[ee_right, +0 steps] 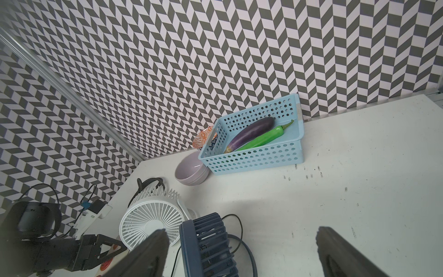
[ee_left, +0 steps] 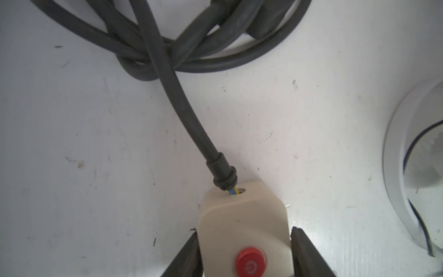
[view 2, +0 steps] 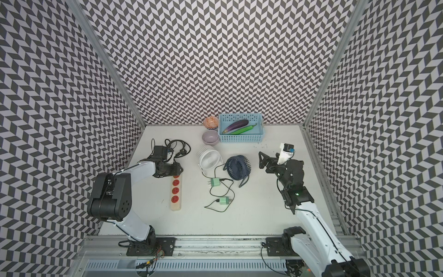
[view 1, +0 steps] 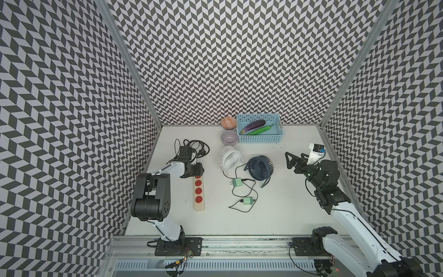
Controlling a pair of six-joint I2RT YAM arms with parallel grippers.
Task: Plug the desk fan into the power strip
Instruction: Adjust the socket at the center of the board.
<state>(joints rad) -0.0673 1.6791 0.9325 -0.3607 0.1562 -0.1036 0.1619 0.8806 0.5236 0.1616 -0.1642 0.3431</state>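
two arms on a white table (view 1: 287,211), going from the front rail towards the back wall. closest in is the power strip (view 1: 199,191), a cream bar lying lengthwise on the left side. four of its red sockets show in both top views and its far end sits under the left arm's wrist. right of it two green adapters lie loose on the table, one nearer (view 1: 248,201) and one a bit further back (view 1: 237,182). thin black leads loop from them up towards the fans, and i can't tell which lead goes to which fan. neither is plugged into the strip. the left gripper (ee_left: 244,233) is clamped on the strip's switch end, a finger pressed on each side beside the red power button (ee_left: 250,263). the strip's black cord (ee_left: 182,108) runs off into a coil behind it. next back are the white fan (view 1: 229,156) and the navy fan (view 1: 260,167), side by side mid-table. the right gripper (ee_right: 242,231) hangs above the table over on the right, jaws wide apart, holding nothing. furthest back sit a lilac bowl (view 1: 229,138), a patterned bowl (view 1: 228,121) and a blue basket (view 1: 259,139) with an eggplant (view 1: 254,126) and a green pepper (view 1: 260,129) inside.
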